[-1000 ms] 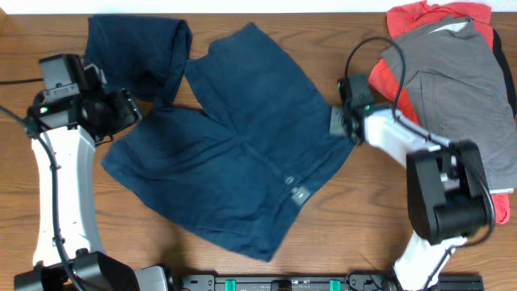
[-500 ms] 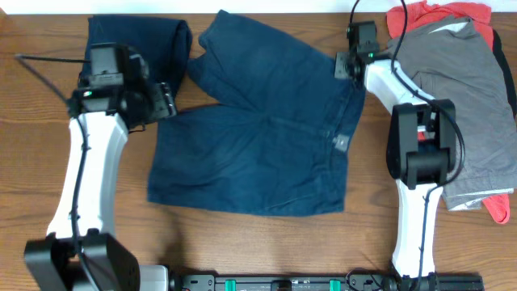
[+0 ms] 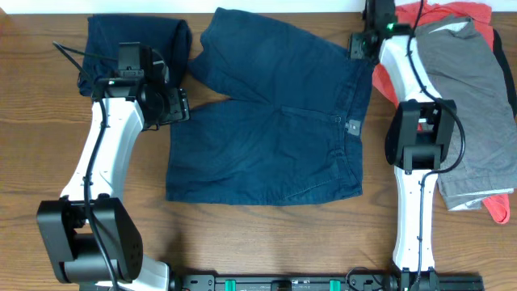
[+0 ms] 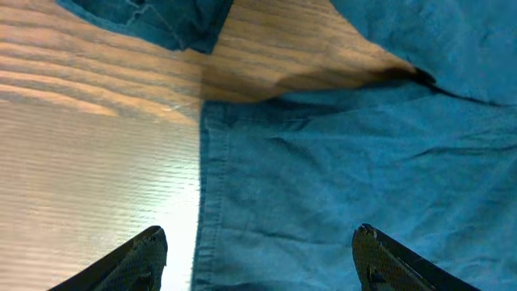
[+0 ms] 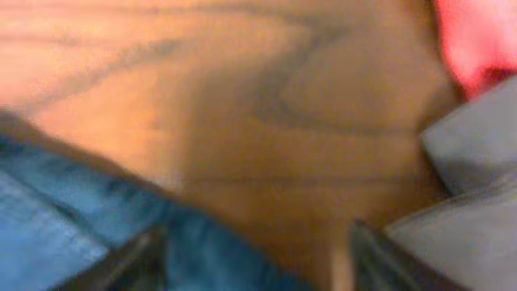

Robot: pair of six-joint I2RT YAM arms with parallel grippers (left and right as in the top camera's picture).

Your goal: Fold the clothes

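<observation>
Dark blue shorts (image 3: 275,113) lie spread flat on the wooden table, waistband to the right. My left gripper (image 3: 174,103) hovers open over the hem of the left leg; in the left wrist view its fingertips (image 4: 153,244) straddle the hem edge of the shorts (image 4: 323,186) with nothing gripped. At the far top corner of the waistband my right gripper (image 3: 367,42) stands open. The right wrist view is blurred, with the gripper (image 5: 254,246) wide above blue cloth (image 5: 73,218) and bare wood.
A folded dark blue garment (image 3: 137,40) lies at the back left, close behind the left arm. A pile of grey (image 3: 460,89) and red clothes (image 3: 436,14) fills the right side, its grey cloth (image 5: 477,153) right beside the right gripper.
The shorts were dragged to the right and back and now lie straightened. The right gripper let go of the waistband and opened. The left arm moved right, its jaws unchanged.
</observation>
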